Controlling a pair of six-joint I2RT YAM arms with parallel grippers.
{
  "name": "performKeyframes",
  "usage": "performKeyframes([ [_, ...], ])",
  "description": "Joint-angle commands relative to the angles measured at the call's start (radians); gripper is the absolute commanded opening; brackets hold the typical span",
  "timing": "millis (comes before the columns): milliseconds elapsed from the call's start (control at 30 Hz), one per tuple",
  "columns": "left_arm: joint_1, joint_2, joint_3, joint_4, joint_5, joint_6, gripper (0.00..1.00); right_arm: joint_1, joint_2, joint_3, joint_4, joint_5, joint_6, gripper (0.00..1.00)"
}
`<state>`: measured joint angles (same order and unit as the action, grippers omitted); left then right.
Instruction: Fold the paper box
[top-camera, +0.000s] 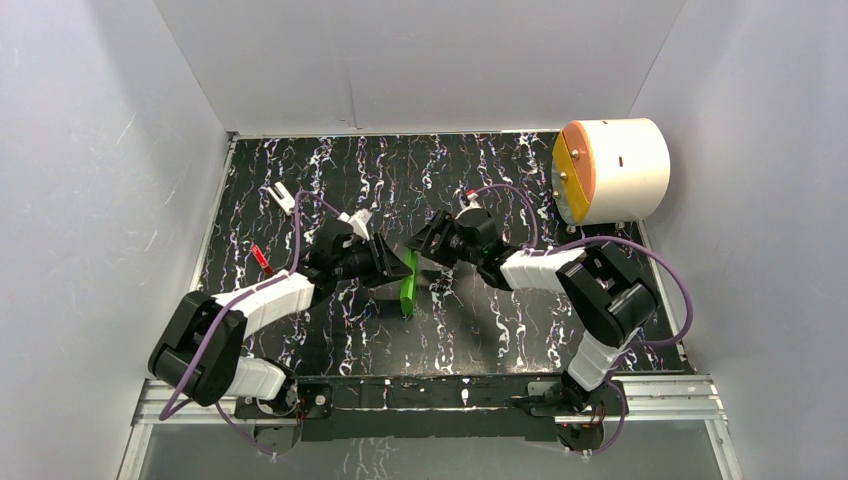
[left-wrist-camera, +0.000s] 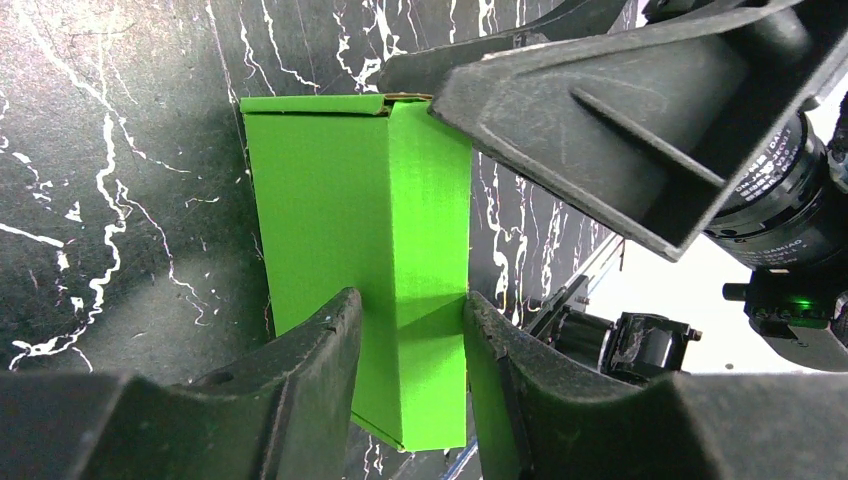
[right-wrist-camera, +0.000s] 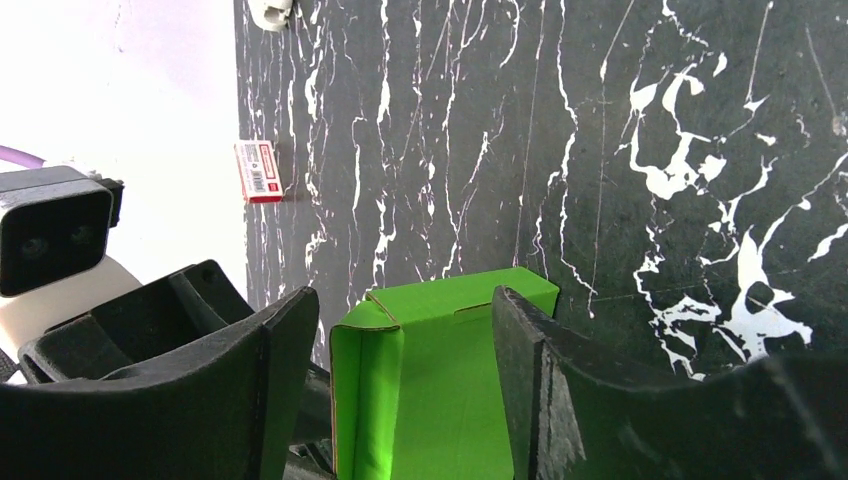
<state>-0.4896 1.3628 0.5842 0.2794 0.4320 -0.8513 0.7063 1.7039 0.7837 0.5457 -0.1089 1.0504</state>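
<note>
Blk marbled tabletop (top-camera: 330, 170), white walls (top-camera: 420, 60), prob. card.

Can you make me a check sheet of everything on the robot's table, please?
Surface: black marbled table, no spills seen.
Job's things: green box, standing on edge mid-table; the end by the right gripper looks open.
Clutter: small red pack and white bit on the left; white drum with an orange face far right.
Grippers: left gripper shut on the box; right gripper open around its other end.
Cables: purple cables loop along both arms.
Surroundings: plain pale walls on three sides.
</note>
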Motion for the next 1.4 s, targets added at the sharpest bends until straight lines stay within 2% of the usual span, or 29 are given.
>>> performKeyframes([
  [0, -0.007, 0.025, -0.002, -0.120, -0.065, 0.049, 0.39, -0.004, 0.009, 0.033, 0.031, -0.015, 0.027, 0.69],
  [467, -0.010, 0.046, -0.004, -0.141, -0.094, 0.054, 0.40, -0.004, 0.067, -0.084, 0.256, -0.079, 0.105, 0.28],
  [900, -0.009, 0.048, -0.028, -0.108, -0.083, 0.021, 0.47, -0.005, 0.120, -0.178, 0.441, -0.098, 0.049, 0.15],
  [1367, 0.018, 0.060, -0.076, -0.038, -0.038, -0.029, 0.48, -0.004, 0.257, -0.202, 0.621, -0.186, -0.021, 0.08],
])
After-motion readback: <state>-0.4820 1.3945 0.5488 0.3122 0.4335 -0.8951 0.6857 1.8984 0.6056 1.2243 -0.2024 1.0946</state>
